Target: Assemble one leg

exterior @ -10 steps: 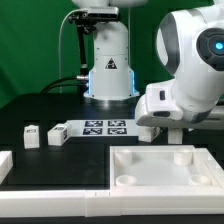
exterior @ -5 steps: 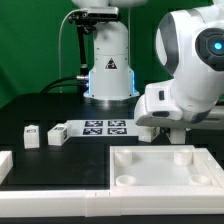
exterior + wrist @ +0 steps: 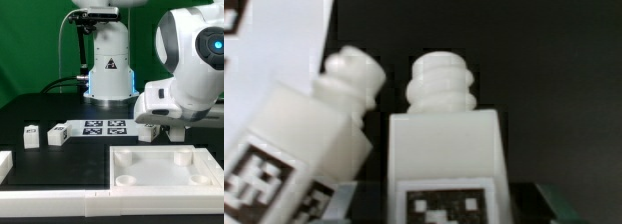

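Note:
In the wrist view one leg (image 3: 445, 150), a white post with a ribbed screw end and a black-and-white tag, sits straight between my gripper's (image 3: 446, 212) dark fingers, which press its two sides. A second leg (image 3: 304, 140) lies beside it. In the exterior view my gripper (image 3: 149, 129) is low over the table at the right end of the marker board (image 3: 105, 127), shut on the leg, which is mostly hidden there. Two more legs (image 3: 31, 135) (image 3: 57, 134) stand further to the exterior view's left.
The large white tabletop (image 3: 125, 160) with raised corner sockets lies in front of the gripper. A white part (image 3: 5, 165) lies at the exterior view's left edge. The robot base (image 3: 108, 70) stands behind the marker board.
The arm has risen very slightly. The held leg has risen with it. Nothing else on the table has moved.

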